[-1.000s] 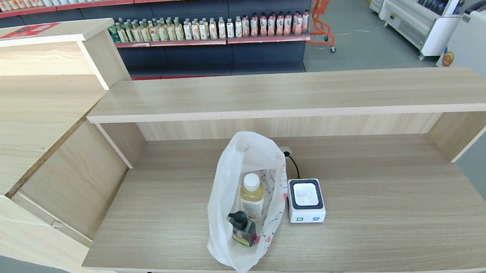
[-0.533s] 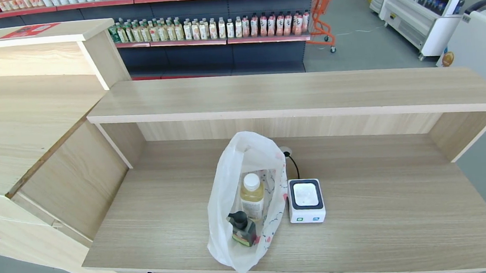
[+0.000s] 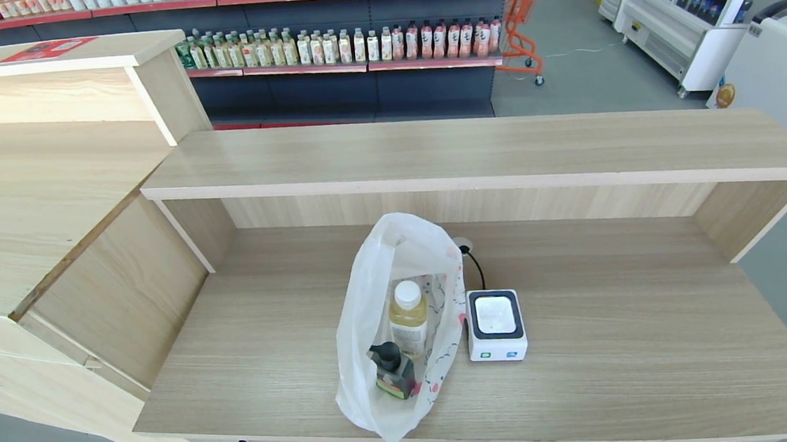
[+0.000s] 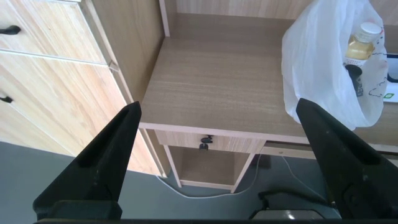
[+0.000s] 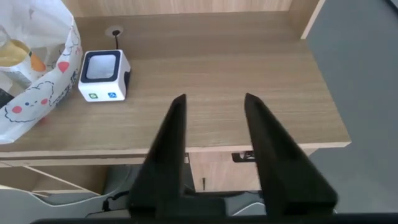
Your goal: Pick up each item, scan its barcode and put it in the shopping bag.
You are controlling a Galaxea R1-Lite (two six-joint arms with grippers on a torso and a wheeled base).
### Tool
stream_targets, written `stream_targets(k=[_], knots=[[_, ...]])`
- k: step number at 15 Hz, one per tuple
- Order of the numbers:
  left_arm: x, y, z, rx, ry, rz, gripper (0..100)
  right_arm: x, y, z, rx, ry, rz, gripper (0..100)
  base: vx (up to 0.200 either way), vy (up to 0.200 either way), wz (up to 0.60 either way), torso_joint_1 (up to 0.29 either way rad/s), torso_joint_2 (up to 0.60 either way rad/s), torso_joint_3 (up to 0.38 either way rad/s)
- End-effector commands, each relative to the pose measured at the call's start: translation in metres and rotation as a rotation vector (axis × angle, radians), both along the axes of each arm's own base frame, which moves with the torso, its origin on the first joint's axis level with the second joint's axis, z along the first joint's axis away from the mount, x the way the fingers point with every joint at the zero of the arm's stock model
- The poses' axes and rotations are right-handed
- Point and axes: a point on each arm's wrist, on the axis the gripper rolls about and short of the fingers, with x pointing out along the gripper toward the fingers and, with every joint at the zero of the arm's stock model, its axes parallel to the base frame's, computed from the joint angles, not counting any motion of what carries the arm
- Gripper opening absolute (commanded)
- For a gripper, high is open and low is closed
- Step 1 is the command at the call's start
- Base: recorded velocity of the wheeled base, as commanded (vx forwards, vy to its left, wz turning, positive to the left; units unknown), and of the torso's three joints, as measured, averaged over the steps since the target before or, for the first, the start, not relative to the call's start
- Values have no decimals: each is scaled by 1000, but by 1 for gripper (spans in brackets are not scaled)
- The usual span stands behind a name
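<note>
Currently both items are seen inside the bag (image 3: 365, 300), which stands open-mouthed on the counter (image 3: 621, 343), close to the front edge. Yellow bottle (image 3: 409, 321), white cap, is upright toward the back of the bag. Pump bottle (image 3: 393, 374), dark, is set just in front of it; whether the two touch cannot be told. Scanner (image 3: 495, 324) is placed just beside the bag on the robot's right, window up, w/ a black cable (image 3: 474, 265) run back to a hole in the counter.

L gripper (image 4: 219, 106): jaws spread wide, nothing held. It is held off the counter's front edge, well apart from the bag.

R gripper (image 5: 216, 98): jaws parted by a moderate gap, nothing between them. It is held at the counter's front edge, well apart from the scanner.
</note>
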Motion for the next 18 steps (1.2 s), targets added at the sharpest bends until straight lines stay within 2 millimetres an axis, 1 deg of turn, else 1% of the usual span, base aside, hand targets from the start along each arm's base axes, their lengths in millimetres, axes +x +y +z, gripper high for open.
stream_targets(k=[1,8,11,14,18], knots=[[0,0,0,-2,0,0,100,0,0,-1,5,17,3,0,0,0,0,0,0,0],[0,0,0,0,0,0,100,0,0,-3,9,46,3,0,0,0,0,0,0,0],[0,0,0,1,0,-1,100,0,0,-3,10,47,2,0,0,-200,0,1,1,-1],[0,0,0,1,0,0,100,0,0,-3,47,43,0,0,0,-200,0,9,1,2],[0,0,0,0,0,0,100,0,0,-3,83,39,-5,0,0,0,0,0,0,0]])
